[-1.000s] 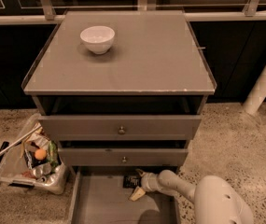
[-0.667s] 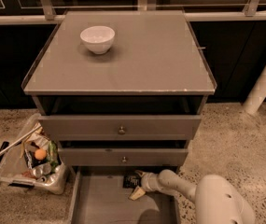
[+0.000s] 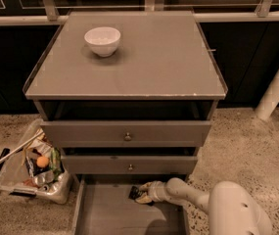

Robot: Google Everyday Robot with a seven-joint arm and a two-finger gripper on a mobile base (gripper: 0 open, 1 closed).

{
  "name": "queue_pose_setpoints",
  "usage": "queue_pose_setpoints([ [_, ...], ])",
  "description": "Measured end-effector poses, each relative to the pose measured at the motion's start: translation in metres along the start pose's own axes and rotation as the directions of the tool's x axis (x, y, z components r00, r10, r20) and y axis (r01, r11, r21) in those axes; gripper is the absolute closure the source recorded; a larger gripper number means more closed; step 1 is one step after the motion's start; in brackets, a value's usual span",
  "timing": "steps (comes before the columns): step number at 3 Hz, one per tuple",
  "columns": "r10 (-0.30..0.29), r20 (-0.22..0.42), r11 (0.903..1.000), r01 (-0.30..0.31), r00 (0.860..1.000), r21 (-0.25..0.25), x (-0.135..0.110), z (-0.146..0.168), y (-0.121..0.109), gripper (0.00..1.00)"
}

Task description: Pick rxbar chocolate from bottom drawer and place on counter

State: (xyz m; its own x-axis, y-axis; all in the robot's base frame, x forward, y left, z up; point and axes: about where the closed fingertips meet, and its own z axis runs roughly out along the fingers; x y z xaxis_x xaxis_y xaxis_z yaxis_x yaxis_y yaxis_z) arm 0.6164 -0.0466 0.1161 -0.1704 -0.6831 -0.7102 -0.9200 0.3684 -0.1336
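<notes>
The bottom drawer (image 3: 104, 214) is pulled open, a grey tray with a flat floor. The rxbar chocolate (image 3: 135, 192) lies at the drawer's back, a small black bar partly covered by my gripper. My gripper (image 3: 142, 195) reaches in from the right on a white arm (image 3: 227, 207) and sits right at the bar, with its fingers around it. The counter (image 3: 153, 58) is the flat grey cabinet top above.
A white bowl (image 3: 102, 40) stands on the counter's back left. Two upper knobbed drawers (image 3: 127, 136) sit slightly ajar above the open one. A clear bin of rubbish (image 3: 34, 168) stands on the floor to the left. A white post (image 3: 278, 84) is at the right.
</notes>
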Motion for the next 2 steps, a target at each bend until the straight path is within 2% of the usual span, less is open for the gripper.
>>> queue_pose_setpoints([
  [2,0.02,-0.004,0.9981,-0.02,1.0,0.058,0.002,-0.053,0.02,1.0],
])
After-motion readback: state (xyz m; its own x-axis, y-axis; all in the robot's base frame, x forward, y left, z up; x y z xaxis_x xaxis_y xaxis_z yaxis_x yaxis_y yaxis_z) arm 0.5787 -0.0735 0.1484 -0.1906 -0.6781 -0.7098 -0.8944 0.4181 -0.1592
